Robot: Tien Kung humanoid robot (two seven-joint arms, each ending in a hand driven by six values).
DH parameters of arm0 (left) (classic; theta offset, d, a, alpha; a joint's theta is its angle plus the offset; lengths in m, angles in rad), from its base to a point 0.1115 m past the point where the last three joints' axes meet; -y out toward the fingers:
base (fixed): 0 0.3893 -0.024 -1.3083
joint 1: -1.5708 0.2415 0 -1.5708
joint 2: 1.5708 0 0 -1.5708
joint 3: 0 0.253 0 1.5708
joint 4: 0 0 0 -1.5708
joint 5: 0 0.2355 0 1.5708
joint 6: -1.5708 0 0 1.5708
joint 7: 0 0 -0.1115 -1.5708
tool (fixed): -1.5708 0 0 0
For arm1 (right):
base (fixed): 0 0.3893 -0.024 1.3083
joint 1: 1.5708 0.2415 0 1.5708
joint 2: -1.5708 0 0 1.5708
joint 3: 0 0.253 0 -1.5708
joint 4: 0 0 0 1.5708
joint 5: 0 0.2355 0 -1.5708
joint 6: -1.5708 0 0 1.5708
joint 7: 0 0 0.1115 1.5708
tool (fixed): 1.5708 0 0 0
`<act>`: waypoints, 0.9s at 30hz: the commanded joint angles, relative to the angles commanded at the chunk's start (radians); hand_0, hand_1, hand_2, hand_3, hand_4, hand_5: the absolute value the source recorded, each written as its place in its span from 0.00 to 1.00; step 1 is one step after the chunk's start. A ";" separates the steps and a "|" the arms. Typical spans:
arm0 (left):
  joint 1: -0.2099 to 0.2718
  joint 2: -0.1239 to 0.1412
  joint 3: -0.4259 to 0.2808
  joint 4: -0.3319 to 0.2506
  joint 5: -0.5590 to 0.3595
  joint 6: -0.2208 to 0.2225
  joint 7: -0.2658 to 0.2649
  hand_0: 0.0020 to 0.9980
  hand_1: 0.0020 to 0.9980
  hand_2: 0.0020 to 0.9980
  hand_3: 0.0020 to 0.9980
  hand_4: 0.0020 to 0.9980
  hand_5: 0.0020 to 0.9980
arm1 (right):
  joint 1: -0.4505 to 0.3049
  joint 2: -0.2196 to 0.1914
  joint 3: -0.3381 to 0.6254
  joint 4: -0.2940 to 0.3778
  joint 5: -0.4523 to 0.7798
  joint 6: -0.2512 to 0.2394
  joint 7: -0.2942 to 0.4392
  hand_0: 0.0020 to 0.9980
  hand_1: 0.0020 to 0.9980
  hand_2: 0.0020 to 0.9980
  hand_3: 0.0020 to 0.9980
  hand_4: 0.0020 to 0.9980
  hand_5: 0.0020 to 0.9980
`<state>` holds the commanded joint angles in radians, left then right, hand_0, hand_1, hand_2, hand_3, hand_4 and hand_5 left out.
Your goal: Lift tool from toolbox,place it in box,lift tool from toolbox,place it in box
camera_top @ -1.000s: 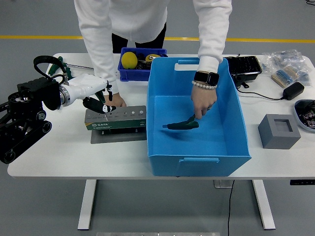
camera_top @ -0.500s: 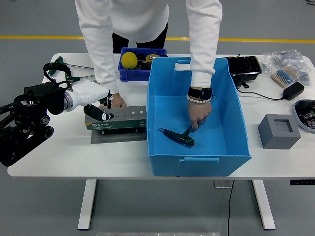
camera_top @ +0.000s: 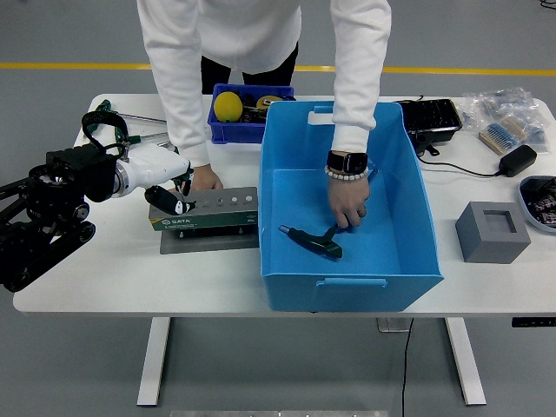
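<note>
The grey and green toolbox (camera_top: 208, 214) lies on a grey mat left of the big blue box (camera_top: 408, 217). My left hand (camera_top: 171, 200), white with dark fingertips, hangs over the toolbox's left end, its fingers loosely bent and nothing visible between them. A dark green tool (camera_top: 309, 241) lies on the blue box's floor near its front. A person's hand (camera_top: 349, 208) with a watch reaches into the box and touches the tool's right end. The person's other hand (camera_top: 206, 179) rests at the toolbox's far edge, close to my hand.
A small blue bin (camera_top: 228, 127) with a yellow ball and tools stands behind the toolbox. A grey block (camera_top: 492, 231) sits right of the blue box. A black tray (camera_top: 430, 117), cables, a charger and bags lie at the back right.
My left hand came down and a little left onto the toolbox's left end. The person's hand in the box slid the green tool toward the front left and stayed on it.
</note>
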<state>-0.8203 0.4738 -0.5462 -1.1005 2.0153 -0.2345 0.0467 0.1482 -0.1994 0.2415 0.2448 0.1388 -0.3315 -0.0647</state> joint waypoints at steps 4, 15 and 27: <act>-0.002 0.000 0.002 0.008 0.003 -0.002 0.000 0.71 0.60 0.50 0.46 0.68 0.50 | 0.001 0.000 -0.001 0.000 0.002 0.000 0.000 0.68 0.64 0.71 0.56 0.80 0.72; -0.010 0.001 0.001 0.011 0.000 0.001 -0.009 0.71 0.47 0.38 0.41 0.67 0.50 | 0.003 0.000 -0.001 0.000 0.003 0.000 0.000 0.68 0.64 0.71 0.56 0.80 0.72; -0.011 0.002 0.004 0.022 -0.003 0.012 -0.027 0.57 0.23 0.20 0.28 0.68 0.50 | 0.005 -0.001 -0.003 -0.001 0.007 0.000 0.001 0.68 0.64 0.71 0.56 0.80 0.72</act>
<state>-0.8309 0.4757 -0.5423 -1.0785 2.0125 -0.2227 0.0202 0.1533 -0.2005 0.2380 0.2442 0.1459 -0.3311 -0.0633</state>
